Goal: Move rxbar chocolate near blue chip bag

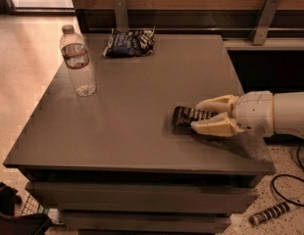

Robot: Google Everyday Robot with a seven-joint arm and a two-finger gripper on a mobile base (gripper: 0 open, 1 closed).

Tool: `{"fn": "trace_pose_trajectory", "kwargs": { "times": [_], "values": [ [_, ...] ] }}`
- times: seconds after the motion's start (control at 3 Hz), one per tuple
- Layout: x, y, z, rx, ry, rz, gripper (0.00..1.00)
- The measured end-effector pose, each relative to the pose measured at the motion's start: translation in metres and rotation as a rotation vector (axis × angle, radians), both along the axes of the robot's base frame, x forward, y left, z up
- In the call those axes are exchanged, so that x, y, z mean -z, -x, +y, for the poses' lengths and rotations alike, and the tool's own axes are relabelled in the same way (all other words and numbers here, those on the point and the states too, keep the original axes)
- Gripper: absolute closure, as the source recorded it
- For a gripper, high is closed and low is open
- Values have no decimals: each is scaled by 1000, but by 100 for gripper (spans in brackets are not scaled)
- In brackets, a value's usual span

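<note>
Clasps rxbar chocolate point(183, 115) between gripper point(195, 115) fingers, right front of table point(132, 131); well apart from blue chip bag point(130, 42); clear bottle point(78, 62) upright.

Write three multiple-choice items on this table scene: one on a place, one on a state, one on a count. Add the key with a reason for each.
1. Where is the rxbar chocolate?
A. On the floor
B. Just over the table, right front, in the gripper
C. In a drawer

2. How does the water bottle stand?
A. Upright, capped
B. Tipped on its side
C. Upside down

3. How many bottles are on the table?
A. None
B. One
C. Three

Key:
1 B: the rxbar chocolate is held in the gripper, far from the blue chip bag at the back edge.
2 A: the water bottle stands on its base with the cap on top.
3 B: only one clear bottle shows, at the left.
</note>
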State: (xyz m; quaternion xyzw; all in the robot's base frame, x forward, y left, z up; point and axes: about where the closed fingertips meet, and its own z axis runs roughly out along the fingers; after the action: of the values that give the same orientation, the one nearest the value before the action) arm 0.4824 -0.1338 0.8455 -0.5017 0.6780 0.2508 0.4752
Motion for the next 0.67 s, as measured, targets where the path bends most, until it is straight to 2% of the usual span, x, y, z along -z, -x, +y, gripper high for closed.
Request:
{"fn": "trace_pose_trajectory", "kwargs": {
  "times": [0.33, 0.67],
  "values": [
    [-42, -45, -16, 35, 56, -55, 100],
    [-79, -106, -30, 113, 56, -95, 100]
  ]
}}
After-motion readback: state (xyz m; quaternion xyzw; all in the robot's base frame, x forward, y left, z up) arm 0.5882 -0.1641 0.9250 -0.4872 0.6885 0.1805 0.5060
